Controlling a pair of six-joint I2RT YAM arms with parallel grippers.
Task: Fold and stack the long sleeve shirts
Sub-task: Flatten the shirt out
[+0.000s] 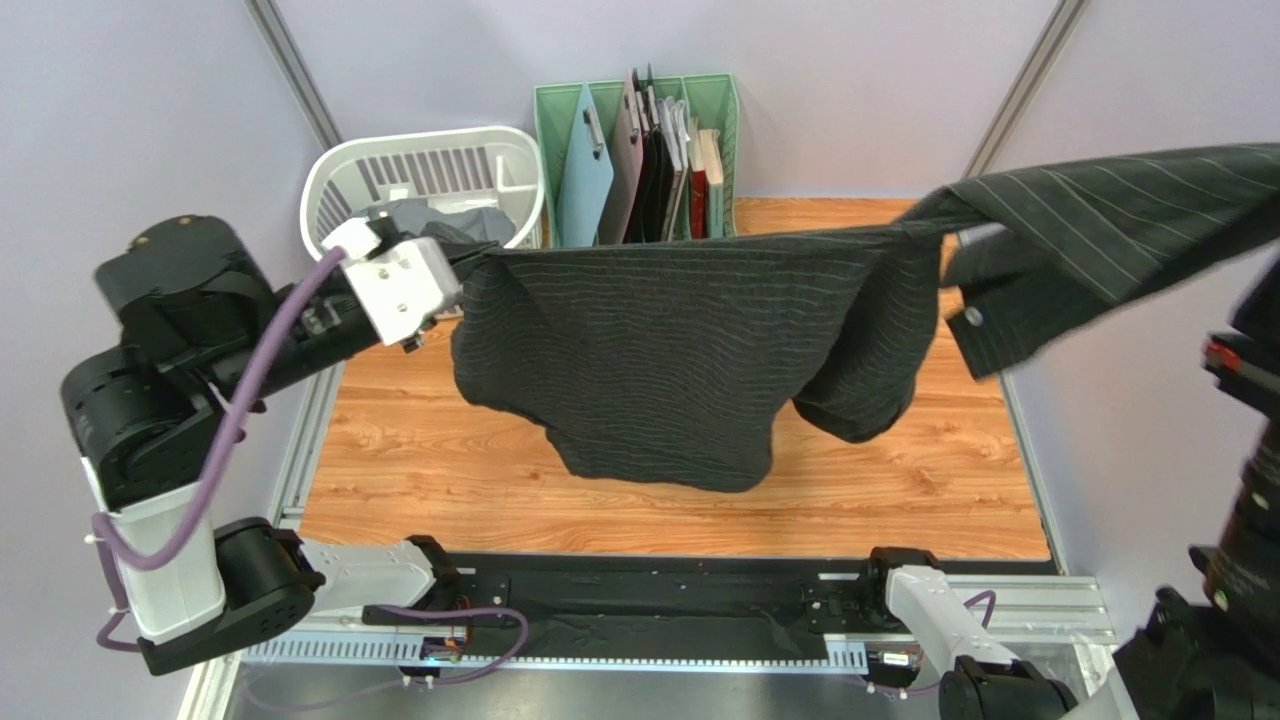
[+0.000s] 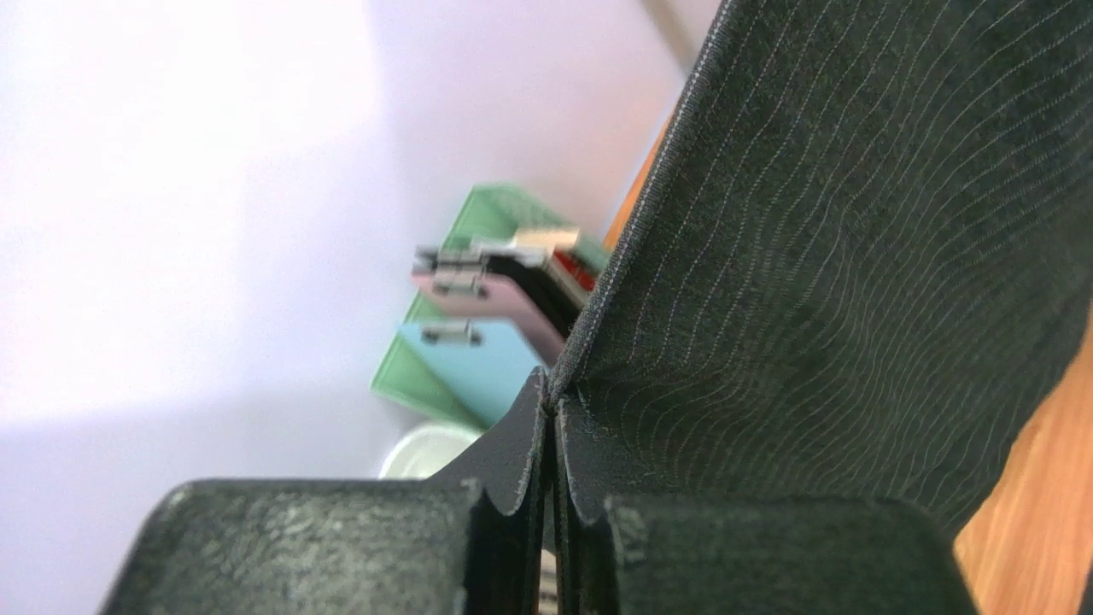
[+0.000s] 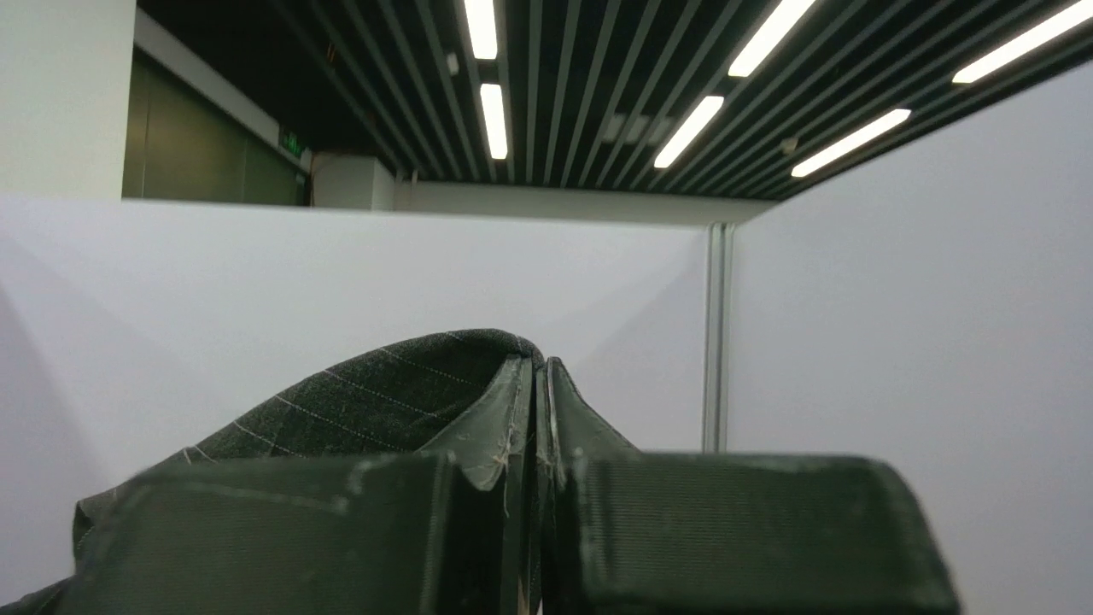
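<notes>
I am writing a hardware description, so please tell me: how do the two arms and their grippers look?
Both arms have black, rounded joint housings and white links: left arm, right arm. A purple cable loops along the left arm, whose wrist block is white. The left gripper and right gripper have dark, scuffed, wedge-shaped fingers.

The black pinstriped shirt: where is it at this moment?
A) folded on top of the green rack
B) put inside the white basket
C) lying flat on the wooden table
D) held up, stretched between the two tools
D: the black pinstriped shirt hangs stretched out, with one edge pinched in the left tool and another edge pinched in the right tool.
</notes>
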